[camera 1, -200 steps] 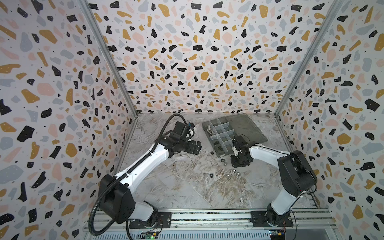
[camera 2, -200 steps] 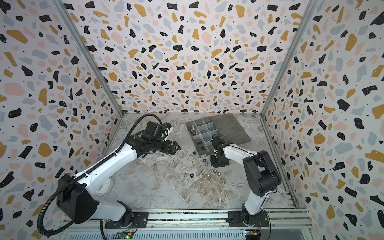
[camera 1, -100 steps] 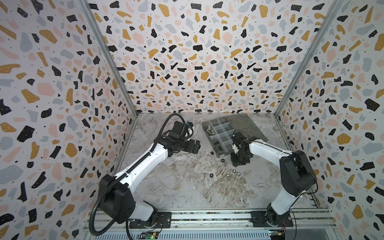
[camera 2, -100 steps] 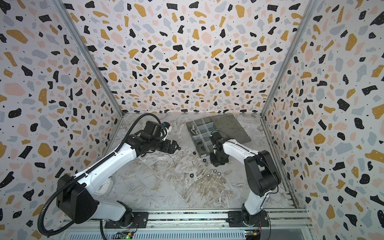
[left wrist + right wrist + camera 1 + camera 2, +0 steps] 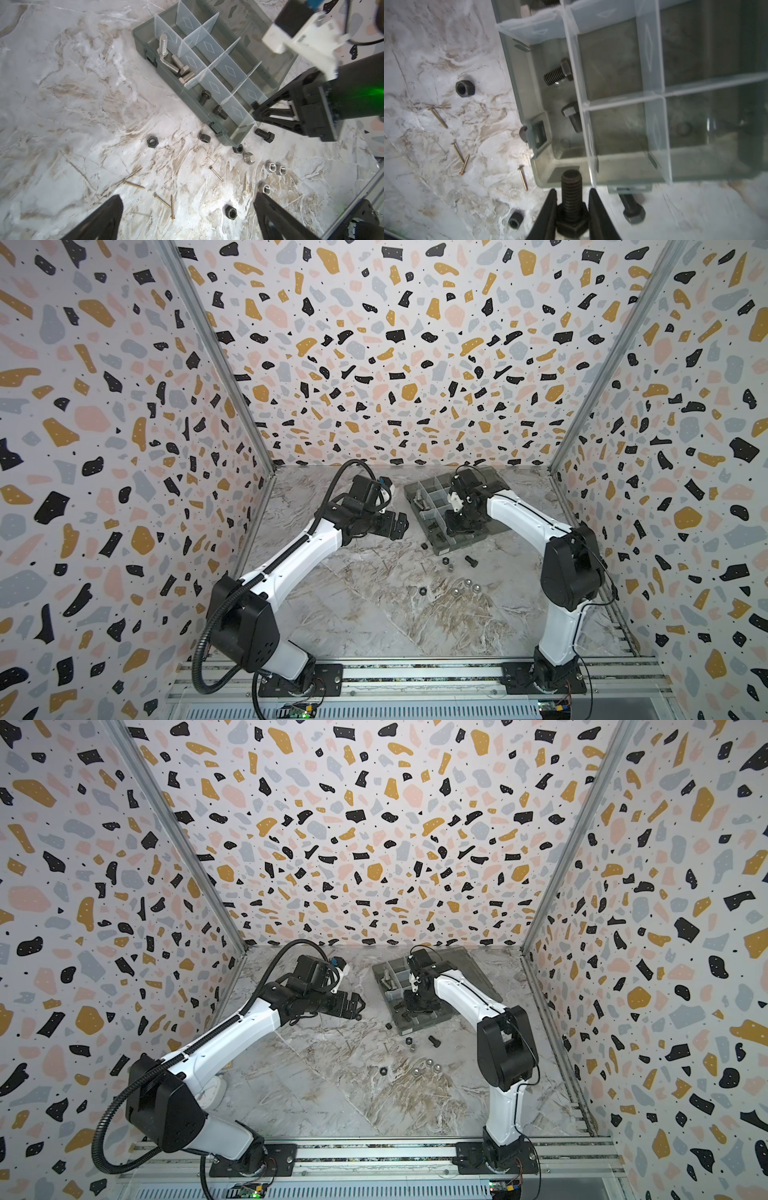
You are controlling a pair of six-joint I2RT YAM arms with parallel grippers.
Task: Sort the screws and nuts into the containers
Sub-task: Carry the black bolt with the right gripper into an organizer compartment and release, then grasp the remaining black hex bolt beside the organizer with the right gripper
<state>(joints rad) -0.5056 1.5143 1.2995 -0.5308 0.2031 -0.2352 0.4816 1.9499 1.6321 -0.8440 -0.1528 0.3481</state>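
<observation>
Bearings: clock face laid over the top views, twelve at the back wall, hub at mid-surface (image 5: 374, 614).
Silver nuts (image 5: 270, 166): loose at four o'clock, nearest the front rail, unsorted.
Black nuts (image 5: 153, 141): scattered around the hub, with one just beside the box latch (image 5: 216, 128).
Brass wood screws (image 5: 134, 184): thin, lying flat near the nuts. They showed only in the wrist views.
Loose black bolt (image 5: 632, 207): lay on the surface at three o'clock, just outside the box's near end wall.
Right pincer (image 5: 572, 199): closed narrowly on a hex head, poised at the box's near end at one o'clock.
Held black bolt (image 5: 571, 182): shaft jutted beyond the fingertips, its tip level with the near end wall.
Left pincer (image 5: 187, 197): spread wide and empty, hovering at eleven o'clock and facing the box.
Organiser box (image 5: 145, 47): sat at one o'clock with its lid folded flat behind.
Black bolts (image 5: 558, 72): two lay in the near corner compartment.
Silver bolts (image 5: 164, 45): piled in a farther compartment of the same row.
Early release: the head sat over the box's near end, so the bolt would probably drop inside.
Risk, divider (image 5: 579, 104): the shaft lined up close to it, so a glancing strike could tip the bolt into the empty neighbouring compartment.
Risk, shove: fingers lowered onto the wall could slide the light box and scatter the sorted pieces.
</observation>
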